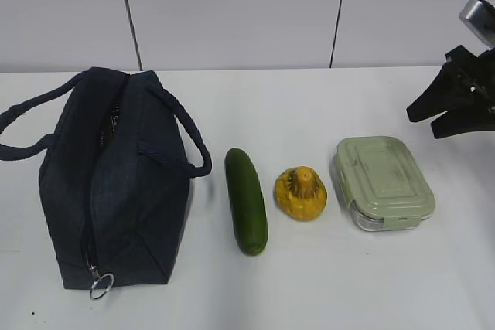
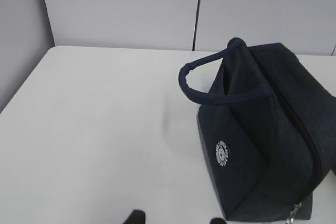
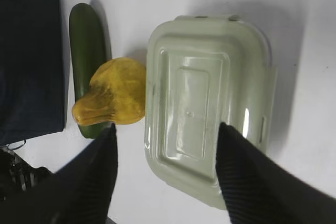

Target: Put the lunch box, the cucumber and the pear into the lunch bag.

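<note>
Right gripper (image 3: 165, 145) up off the table, jaws spread wide with nothing between them, black ribbed fingers (image 3: 247, 177) framing the lunch box (image 3: 207, 111) from above in the right wrist view. Seen from the exterior camera as a dark forked shape (image 1: 437, 117) at the right edge, hanging above and behind the box, apart from it. Lunch box (image 1: 383, 182) lying flat toward the right side of the table (image 1: 325, 291), pale green lid on, clear base showing underneath. Just beside it to the left, the pear (image 1: 300, 192), stem nub up, not touching the box as far as can be made out. Left of that, the cucumber (image 1: 246, 200), lying lengthwise from back to front near the middle of the table, close to the pear. Further left, the lunch bag (image 1: 116, 183) standing near the left edge, rope handles flopped out to both sides, long top zipper running front to back, metal ring pull (image 1: 101, 285) dangling at the front end. Over on the left wrist view, only two dark fingertips (image 2: 135, 216) of the left gripper (image 2: 176, 220) poking in at the bottom edge, set partly apart, gripping nothing, with bare table beneath and the bag (image 2: 262, 140) just off to the right, round white logo (image 2: 222, 153) on its end panel.
</note>
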Action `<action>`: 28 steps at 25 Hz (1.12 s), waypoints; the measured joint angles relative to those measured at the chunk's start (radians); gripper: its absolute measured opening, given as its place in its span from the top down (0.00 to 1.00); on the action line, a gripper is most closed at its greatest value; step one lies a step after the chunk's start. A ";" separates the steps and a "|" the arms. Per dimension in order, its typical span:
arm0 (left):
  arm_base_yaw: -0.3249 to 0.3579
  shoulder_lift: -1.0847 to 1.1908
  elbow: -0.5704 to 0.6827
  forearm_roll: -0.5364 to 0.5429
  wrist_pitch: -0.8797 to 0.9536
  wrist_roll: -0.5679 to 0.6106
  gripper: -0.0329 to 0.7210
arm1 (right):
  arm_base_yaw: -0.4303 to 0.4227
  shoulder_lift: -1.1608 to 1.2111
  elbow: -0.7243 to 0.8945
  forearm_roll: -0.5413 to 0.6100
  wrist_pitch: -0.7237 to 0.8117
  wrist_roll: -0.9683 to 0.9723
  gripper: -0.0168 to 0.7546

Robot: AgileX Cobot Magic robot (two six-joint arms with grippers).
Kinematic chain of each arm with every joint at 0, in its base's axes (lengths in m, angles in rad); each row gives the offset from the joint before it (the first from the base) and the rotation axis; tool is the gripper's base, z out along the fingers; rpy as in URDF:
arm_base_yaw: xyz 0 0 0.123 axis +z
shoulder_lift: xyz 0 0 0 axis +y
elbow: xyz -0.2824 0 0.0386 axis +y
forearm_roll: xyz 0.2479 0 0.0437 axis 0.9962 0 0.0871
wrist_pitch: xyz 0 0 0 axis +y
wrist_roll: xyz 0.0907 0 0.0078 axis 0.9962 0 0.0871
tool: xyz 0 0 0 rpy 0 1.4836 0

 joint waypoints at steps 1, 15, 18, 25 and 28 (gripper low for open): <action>0.000 0.000 0.000 0.000 0.000 0.000 0.64 | 0.000 0.008 0.011 0.004 0.000 -0.006 0.38; 0.000 0.000 0.000 0.000 0.000 0.000 0.64 | -0.031 0.134 0.105 0.095 0.012 -0.175 0.39; 0.000 0.000 0.000 0.000 0.000 0.000 0.64 | -0.059 0.156 0.105 0.119 0.031 -0.194 0.39; 0.000 0.000 0.000 0.000 0.000 0.000 0.64 | -0.072 0.211 0.105 0.096 -0.008 -0.238 0.39; 0.000 0.000 0.000 0.000 0.000 0.000 0.64 | -0.072 0.213 0.105 0.117 -0.011 -0.257 0.39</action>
